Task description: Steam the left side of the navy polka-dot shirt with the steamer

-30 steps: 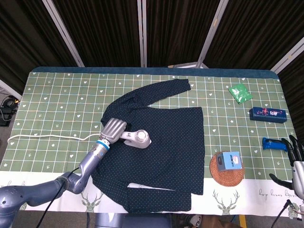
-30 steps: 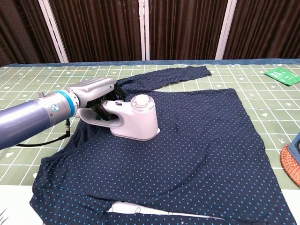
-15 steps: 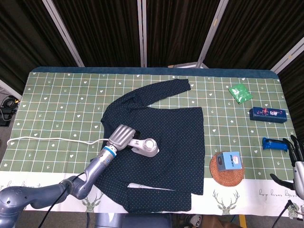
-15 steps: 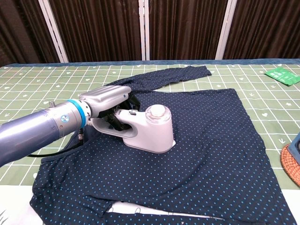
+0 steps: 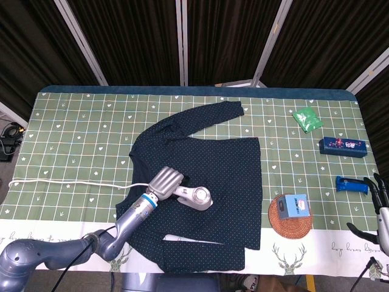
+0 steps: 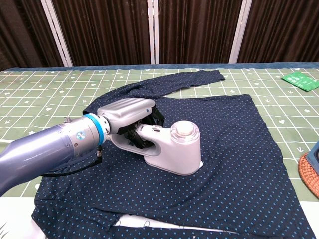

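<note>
The navy polka-dot shirt (image 5: 219, 167) (image 6: 234, 144) lies spread flat on the green patterned table, one sleeve stretched toward the far edge. My left hand (image 5: 165, 183) (image 6: 130, 115) grips the handle of the white steamer (image 5: 196, 197) (image 6: 177, 149), whose flat face rests on the shirt's lower middle. The steamer's white cord (image 5: 67, 182) trails off to the left across the table. My right hand (image 5: 378, 201) hangs at the table's right edge, fingers apart, holding nothing.
A woven coaster (image 5: 290, 218) with a small blue box (image 5: 295, 205) on it sits right of the shirt. Further right lie a green packet (image 5: 306, 118), a dark blue box (image 5: 342, 146) and a blue object (image 5: 349, 183) near my right hand.
My left hand has slid the steamer across the shirt, toward the near edge and rightward, from the upper left chest area to the lower middle. The right hand has stayed put.
</note>
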Motion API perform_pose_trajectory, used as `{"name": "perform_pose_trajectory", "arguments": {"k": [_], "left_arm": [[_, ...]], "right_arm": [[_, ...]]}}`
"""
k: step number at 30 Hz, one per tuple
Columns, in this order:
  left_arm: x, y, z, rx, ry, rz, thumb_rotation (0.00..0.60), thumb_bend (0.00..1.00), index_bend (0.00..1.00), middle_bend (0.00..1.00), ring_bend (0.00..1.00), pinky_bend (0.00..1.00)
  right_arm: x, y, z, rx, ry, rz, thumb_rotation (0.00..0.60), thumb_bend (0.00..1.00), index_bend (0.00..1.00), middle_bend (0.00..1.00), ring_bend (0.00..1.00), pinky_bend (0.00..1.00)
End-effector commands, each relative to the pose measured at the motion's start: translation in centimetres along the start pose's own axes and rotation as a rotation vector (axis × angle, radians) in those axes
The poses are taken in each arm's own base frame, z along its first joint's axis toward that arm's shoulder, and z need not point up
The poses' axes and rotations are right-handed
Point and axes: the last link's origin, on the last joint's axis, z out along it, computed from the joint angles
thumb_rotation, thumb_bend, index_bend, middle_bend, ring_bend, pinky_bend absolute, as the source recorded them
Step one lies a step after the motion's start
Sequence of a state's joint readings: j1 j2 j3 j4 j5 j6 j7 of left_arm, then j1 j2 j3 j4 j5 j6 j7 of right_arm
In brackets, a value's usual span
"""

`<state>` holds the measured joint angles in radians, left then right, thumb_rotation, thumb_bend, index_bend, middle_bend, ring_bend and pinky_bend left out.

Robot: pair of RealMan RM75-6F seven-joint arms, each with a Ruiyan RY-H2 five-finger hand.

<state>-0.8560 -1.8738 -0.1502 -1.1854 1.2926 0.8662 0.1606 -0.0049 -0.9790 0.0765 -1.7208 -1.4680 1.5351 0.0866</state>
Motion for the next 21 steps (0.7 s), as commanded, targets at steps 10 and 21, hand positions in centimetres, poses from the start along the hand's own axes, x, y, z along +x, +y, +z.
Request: {"name": "perform_pose_trajectory", "arguments": {"k": [10,21], "left_arm": [[0.2,-0.9,-0.2,0.014,0.012,0.026,0.6,0.61,0.89,0.81,0.76,1.0],[1.4,-4.5,-1.2,0.091,0.032,0.041,0.6,0.61,0.89,0.81,0.76,1.0]], "right_arm": [[0.1,0.0,-0.1,0.0,0.004,0.002,0.6,0.0,0.0,0.0,0.0,0.0],[0.1,-0.1,-0.1,0.004,0.005,0.0,0.6,0.0,0.0,0.0,0.0,0.0]]}}
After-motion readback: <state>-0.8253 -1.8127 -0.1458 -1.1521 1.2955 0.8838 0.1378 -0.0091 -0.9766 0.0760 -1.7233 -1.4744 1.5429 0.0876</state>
